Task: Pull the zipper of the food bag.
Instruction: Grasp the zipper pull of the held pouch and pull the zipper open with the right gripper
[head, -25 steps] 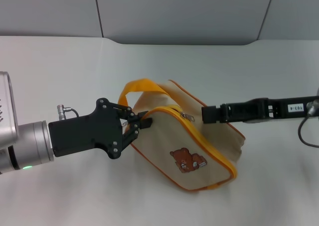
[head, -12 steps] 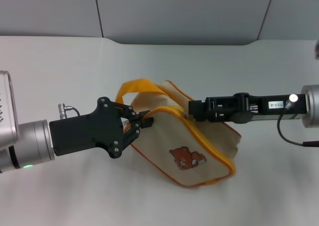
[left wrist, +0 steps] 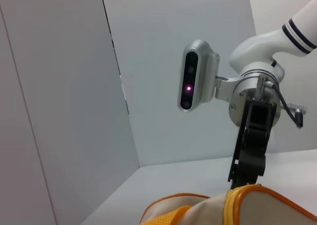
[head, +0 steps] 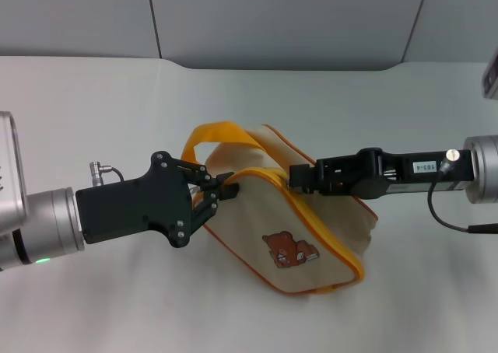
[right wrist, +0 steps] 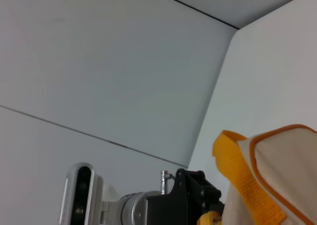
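Note:
The beige food bag [head: 311, 213] with a brown bear picture [head: 289, 249] lies on its side mid-table, its orange loop handle [head: 218, 135] at its far left. The orange zipper [head: 311, 221] runs along its top edge. My left gripper [head: 224, 188] is shut on the bag's left end. My right gripper [head: 296, 177] reaches in from the right, and its tip sits on the zipper where the silver pull tab is, hiding it. The left wrist view shows the bag's edge [left wrist: 267, 210] and the right gripper [left wrist: 243, 181] on it. The right wrist view shows the bag [right wrist: 287, 175].
The bag lies on a white table [head: 117, 96]. Grey wall panels [head: 272, 19] stand behind the table. The left arm's black gripper body [right wrist: 198, 195] shows in the right wrist view beside the handle [right wrist: 242, 175].
My right gripper has moved left over the bag onto the pull tab, which is now covered. The bag has shifted slightly. My left gripper has kept its hold.

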### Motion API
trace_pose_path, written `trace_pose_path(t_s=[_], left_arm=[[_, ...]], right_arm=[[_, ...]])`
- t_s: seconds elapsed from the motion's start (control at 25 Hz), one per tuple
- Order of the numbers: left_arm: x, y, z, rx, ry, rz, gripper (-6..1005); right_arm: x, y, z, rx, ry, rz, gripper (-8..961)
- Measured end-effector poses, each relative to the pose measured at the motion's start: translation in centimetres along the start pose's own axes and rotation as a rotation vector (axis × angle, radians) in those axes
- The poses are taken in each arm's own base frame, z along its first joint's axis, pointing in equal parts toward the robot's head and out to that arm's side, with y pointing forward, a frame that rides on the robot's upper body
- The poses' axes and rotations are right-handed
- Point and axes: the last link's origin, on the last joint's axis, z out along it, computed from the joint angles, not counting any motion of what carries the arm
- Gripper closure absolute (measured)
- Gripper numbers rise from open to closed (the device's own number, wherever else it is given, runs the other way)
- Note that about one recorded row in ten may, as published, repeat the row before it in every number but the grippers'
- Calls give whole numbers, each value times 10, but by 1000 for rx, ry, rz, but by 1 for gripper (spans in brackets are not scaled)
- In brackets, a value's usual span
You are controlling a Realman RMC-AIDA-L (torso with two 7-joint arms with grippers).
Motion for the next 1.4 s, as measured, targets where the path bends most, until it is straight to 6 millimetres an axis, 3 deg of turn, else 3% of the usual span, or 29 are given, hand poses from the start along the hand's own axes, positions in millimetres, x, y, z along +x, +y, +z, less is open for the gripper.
trace_pose_path(t_s=[0.2,0.52,0.76,1.2,1.4], left_arm=[[0,0,-1,6,1,-1,943],[0,-1,-1,13,3,-2,943],[0,-1,-1,15,2,-2,944],[0,-1,-1,17,5,-2,943],[1,-3,-1,26,10,-3,944]], right_arm=[[1,0,0,-2,8,-1,577],[0,1,0,2,12,-4,722],[1,0,-1,7,16,-14,721],[2,0,1,25,38,-80,926],[3,0,0,26,37,-90,939]])
